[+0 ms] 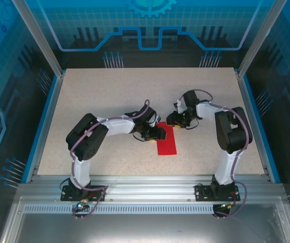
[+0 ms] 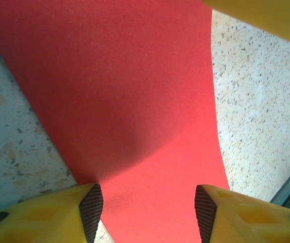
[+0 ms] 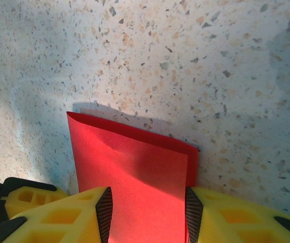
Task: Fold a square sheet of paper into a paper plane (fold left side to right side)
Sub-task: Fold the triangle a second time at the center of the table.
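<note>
Paper [image 3: 134, 167] — red, folded, right pincer [image 3: 147, 215] astride

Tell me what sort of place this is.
Probably a robot test cell: a speckled table fenced by an aluminium frame and blue printed panels, with a left arm and right arm bolted on.

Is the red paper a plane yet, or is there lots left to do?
Not yet. Done: the red paper lies folded into a narrow double-layered strip. In hand: the right end effector straddles one end, grip unclear; the left end effector hovers open over the strip. Left: no pointed nose or wings show, so most folds remain.
</note>
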{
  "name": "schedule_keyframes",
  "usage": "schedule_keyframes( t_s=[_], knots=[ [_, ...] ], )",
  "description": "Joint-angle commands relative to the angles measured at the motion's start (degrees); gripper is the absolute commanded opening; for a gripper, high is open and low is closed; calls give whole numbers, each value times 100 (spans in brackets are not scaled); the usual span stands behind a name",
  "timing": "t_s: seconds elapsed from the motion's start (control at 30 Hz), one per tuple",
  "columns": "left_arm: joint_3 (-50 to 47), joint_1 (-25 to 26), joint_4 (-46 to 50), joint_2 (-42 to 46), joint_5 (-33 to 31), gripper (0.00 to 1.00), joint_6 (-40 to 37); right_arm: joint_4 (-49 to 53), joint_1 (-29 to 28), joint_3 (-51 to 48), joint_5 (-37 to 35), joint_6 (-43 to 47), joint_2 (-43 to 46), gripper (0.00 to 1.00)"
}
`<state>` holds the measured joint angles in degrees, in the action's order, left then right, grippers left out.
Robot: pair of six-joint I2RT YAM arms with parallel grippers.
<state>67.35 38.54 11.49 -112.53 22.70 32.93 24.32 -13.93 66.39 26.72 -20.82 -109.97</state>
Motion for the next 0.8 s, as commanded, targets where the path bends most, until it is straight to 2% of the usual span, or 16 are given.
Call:
schedule_keyframes(
  t_s=[0.0, 0.1, 0.27, 0.43, 0.77],
  knots=[
    [-28, 63, 451, -104, -204, 57, -85, -60, 31, 2, 299, 12, -29, 38],
    [-38, 54, 432, -95, -213, 57, -84, -84, 31, -80, 370, 3, 52, 32],
    [-29, 60, 398, -29, -222, 57, -132, -78, 30, -213, 301, 32, 88, 30],
    [18, 56, 510, 66, -266, 57, -266, -98, 40, -278, 160, 127, 87, 38],
    [50, 48, 592, 108, -319, 57, -356, 38, 133, -91, 123, 479, 63, 39]
  ],
)
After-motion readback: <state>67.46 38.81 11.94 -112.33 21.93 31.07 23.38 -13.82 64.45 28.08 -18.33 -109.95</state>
